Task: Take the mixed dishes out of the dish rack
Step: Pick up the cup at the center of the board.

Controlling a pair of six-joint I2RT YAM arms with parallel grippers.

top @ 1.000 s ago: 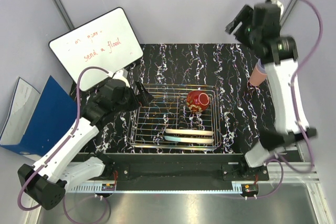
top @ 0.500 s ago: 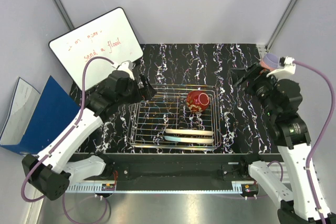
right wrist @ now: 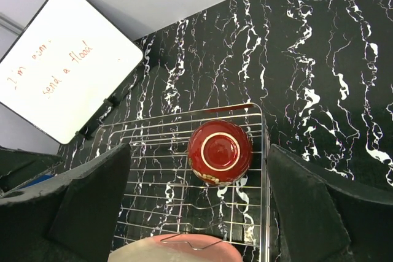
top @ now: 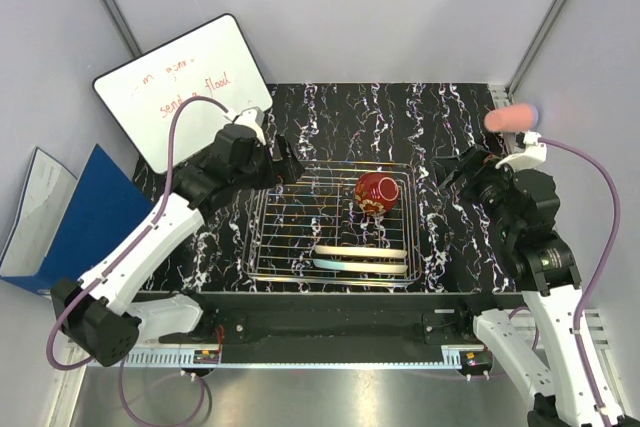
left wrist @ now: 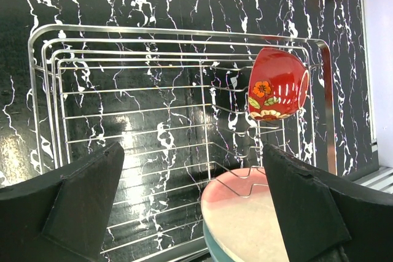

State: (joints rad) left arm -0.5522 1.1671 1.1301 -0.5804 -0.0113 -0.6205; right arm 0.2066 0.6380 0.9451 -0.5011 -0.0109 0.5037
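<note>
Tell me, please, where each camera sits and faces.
Top external: above and behind, looking down on the dish rack; left arm, right arm show.
Left wrist: at the rack's left, facing across it to the red bowl; left gripper shows.
Right wrist: right of the rack, looking down over it; right gripper shows.
Both wrists share the bowl and pink plate.

Left half of silver wire-grid dish rack [top: 290, 237] unobstructed, glossy red patterned bowl [top: 376, 192] occupying back right, two-tone round plates [top: 360, 252] lining near edge.
</note>
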